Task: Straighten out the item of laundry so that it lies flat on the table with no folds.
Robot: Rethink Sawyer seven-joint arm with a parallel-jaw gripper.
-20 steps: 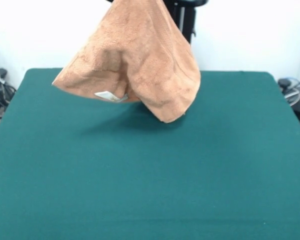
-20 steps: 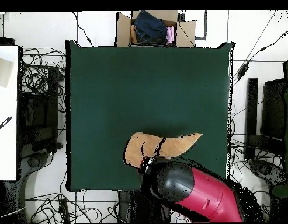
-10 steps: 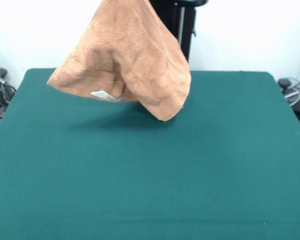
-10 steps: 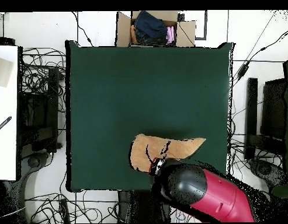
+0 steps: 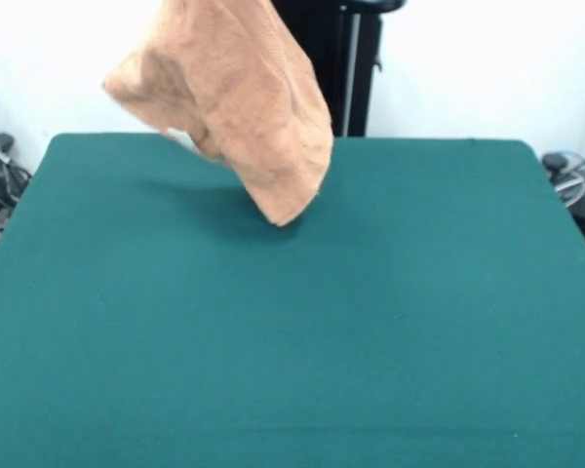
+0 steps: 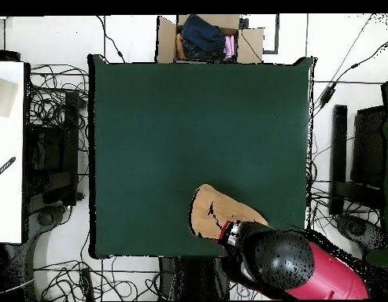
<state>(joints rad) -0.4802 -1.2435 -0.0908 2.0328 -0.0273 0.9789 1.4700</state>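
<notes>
While the orange-tan towel [image 5: 236,102] hangs bunched in the air above the green table [image 5: 292,341], you can see its lowest corner dangling clear of the cloth top, a shadow beneath it. From overhead, the towel [image 6: 215,212] sits over the table's edge nearest the red arm [image 6: 307,267], which covers its upper end. The gripper itself is visible there, closed and holding the towel.
</notes>
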